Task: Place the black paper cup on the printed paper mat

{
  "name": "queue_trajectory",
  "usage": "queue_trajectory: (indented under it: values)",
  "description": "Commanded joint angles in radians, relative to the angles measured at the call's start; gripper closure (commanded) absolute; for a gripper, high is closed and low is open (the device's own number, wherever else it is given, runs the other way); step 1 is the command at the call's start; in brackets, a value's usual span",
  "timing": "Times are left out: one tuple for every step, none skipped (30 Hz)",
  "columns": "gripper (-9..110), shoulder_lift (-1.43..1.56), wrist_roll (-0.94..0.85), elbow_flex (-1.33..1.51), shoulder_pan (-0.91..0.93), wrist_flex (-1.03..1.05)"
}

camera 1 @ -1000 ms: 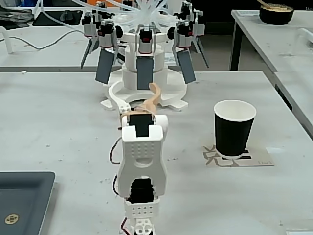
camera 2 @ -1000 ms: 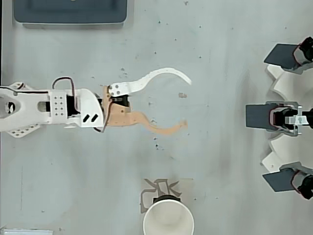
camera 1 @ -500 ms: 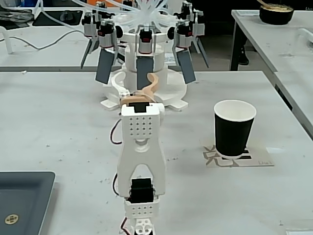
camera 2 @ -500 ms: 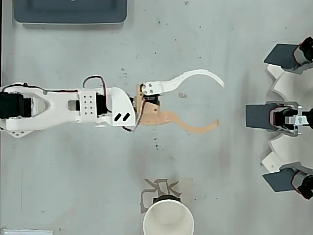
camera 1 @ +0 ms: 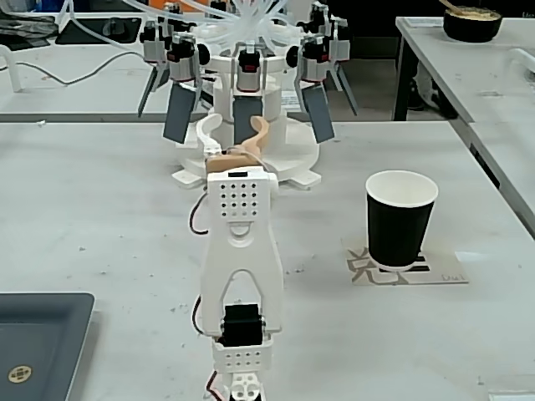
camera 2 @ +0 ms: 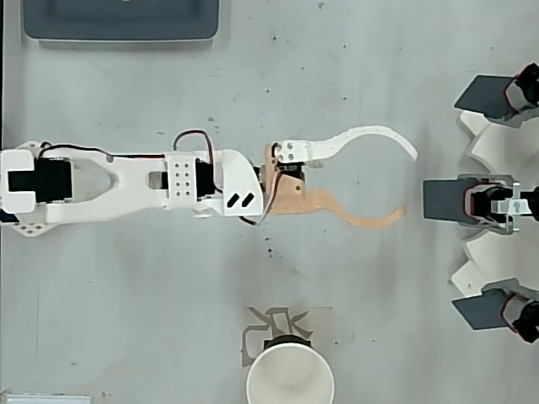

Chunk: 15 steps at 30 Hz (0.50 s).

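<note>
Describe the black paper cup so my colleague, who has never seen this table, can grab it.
On the grey table in the fixed view, look right of the white arm. The black paper cup stands upright on the printed paper mat, the only black tapered thing with a white rim.

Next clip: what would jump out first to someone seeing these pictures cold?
The long white arm stretched across the middle of the grey table, its open pincer of one white and one tan curved finger empty, reaching toward the white multi-armed rig with dark paddles at the far end. Off to the right in the fixed view, the matte black tapered paper cup with a white rim stands upright on the off-white printed paper mat, well apart from the pincer.
</note>
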Motion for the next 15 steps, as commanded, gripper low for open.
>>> queue_trajectory:
  values:
    - [91,0.002,-0.009,-0.064,0.023,0.005]
    - [92,-0.003,-0.009,-0.067,0.026,0.005]
    - [92,-0.008,-0.009,-0.069,0.029,0.005]
    - [92,-0.009,-0.009,-0.071,0.031,0.005]
    - [92,-0.014,-0.009,-0.071,0.034,0.005]
    - [92,-0.015,-0.009,-0.071,0.035,0.005]
    - [92,-0.018,-0.009,-0.071,0.037,0.005]
    - [92,-0.018,-0.009,-0.071,0.037,0.005]
    - [92,-0.020,-0.009,-0.071,0.037,0.005]
    - [92,-0.021,-0.009,-0.071,0.037,0.005]
    - [92,-0.021,-0.009,-0.071,0.037,0.003]
    - [92,-0.023,-0.009,-0.071,0.037,0.003]
    - [92,-0.025,-0.009,-0.071,0.037,0.003]
    - [92,-0.025,-0.009,-0.071,0.037,0.003]
    - [92,-0.026,-0.009,-0.071,0.037,0.003]
